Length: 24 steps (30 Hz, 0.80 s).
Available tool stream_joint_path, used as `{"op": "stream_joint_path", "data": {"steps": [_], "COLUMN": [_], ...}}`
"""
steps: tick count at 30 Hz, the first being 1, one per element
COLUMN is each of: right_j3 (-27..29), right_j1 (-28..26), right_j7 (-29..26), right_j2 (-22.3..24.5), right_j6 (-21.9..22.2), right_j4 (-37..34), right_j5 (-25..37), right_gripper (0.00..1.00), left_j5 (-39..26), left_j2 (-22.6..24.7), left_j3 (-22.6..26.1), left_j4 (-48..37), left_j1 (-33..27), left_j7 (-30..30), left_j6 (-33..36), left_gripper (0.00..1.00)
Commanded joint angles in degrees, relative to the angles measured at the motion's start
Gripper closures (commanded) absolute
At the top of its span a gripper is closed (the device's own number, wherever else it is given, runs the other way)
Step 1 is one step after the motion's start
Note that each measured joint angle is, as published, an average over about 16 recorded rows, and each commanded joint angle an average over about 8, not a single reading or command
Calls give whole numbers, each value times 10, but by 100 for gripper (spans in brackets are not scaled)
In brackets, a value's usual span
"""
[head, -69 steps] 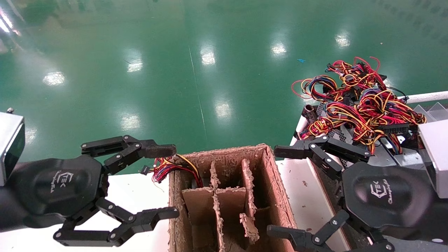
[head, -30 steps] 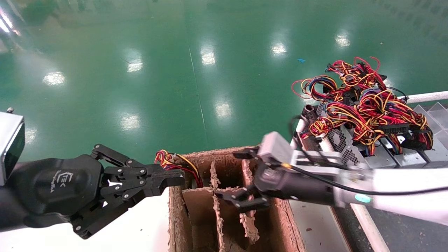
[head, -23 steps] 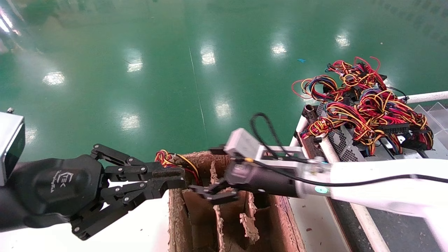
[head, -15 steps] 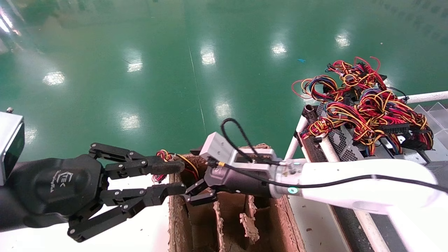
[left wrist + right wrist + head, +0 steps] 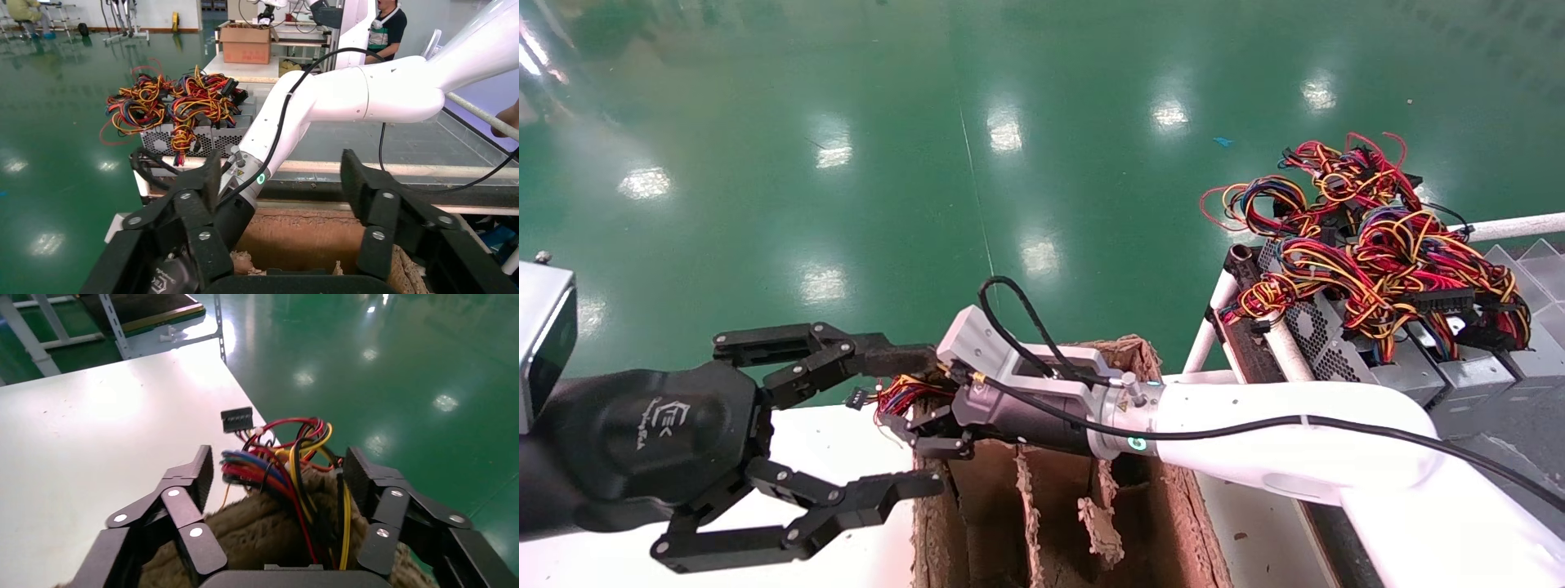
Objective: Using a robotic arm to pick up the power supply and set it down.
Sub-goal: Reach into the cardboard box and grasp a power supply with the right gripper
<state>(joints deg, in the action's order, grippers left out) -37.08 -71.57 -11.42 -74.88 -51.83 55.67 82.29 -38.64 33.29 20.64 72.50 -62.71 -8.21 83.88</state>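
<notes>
Where glossy green floor (image 5: 977, 147) borders white table (image 5: 829, 441), right hand (image 5: 910, 431) spread around wires (image 5: 287, 465), left hand (image 5: 878, 425) wide.

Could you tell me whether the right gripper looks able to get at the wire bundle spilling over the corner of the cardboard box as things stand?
Probably yes. The right gripper is open at the cardboard box corner, its fingers on either side of the wire bundle. The open left gripper hovers close beside it.
</notes>
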Motion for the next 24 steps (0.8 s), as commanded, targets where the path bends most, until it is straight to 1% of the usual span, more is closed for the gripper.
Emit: {"op": "stream_joint_path", "data": {"steps": [1, 8, 15, 24], "right_j3": [-1, -10, -13, 2], "right_j1": [0, 0, -2, -1], "right_j7": [2, -1, -7, 1], "right_j2": [-6, -9, -8, 7], "right_j6": [6, 18, 19, 21], "right_j4": [-3, -3, -7, -4], "right_j5": [2, 11, 7, -17], "right_gripper": [100, 100, 100, 100], "left_j5": [0, 0, 0, 0], "left_j2": [0, 0, 0, 0], "left_j3": [0, 0, 0, 0], "left_j4": [0, 0, 0, 0], "left_j1": [0, 0, 0, 0], "left_j7": [0, 0, 0, 0], "left_j6": [0, 0, 0, 0], "left_gripper": [0, 0, 0, 0]}}
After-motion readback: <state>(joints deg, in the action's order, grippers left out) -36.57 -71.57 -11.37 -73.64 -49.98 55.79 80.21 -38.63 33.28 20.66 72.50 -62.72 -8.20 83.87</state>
